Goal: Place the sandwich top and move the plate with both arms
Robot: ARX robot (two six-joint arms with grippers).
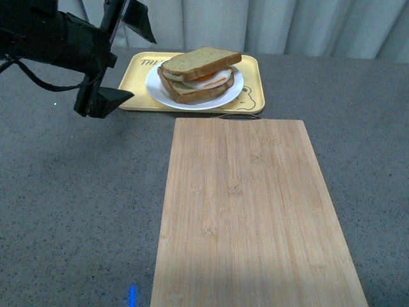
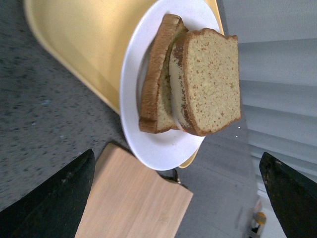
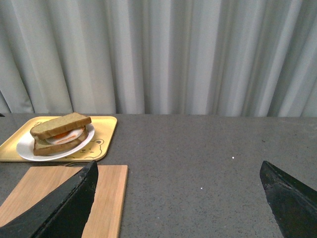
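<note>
The sandwich top (image 1: 202,60), a tan speckled bread slice, lies on the egg and the lower slice on the white plate (image 1: 158,87). The plate stands on the yellow tray (image 1: 135,70) at the back. It all shows too in the left wrist view, sandwich top (image 2: 210,79) and plate (image 2: 163,146), and small in the right wrist view (image 3: 59,125). My left gripper (image 1: 124,61) is open and empty, in the air to the left of the plate. My right gripper (image 3: 178,198) is open and empty over bare table, out of the front view.
A long wooden cutting board (image 1: 249,211) lies in front of the tray, reaching to the near edge. The grey speckled table (image 1: 70,192) spreads on both sides. Pale curtains (image 3: 198,54) hang behind the table.
</note>
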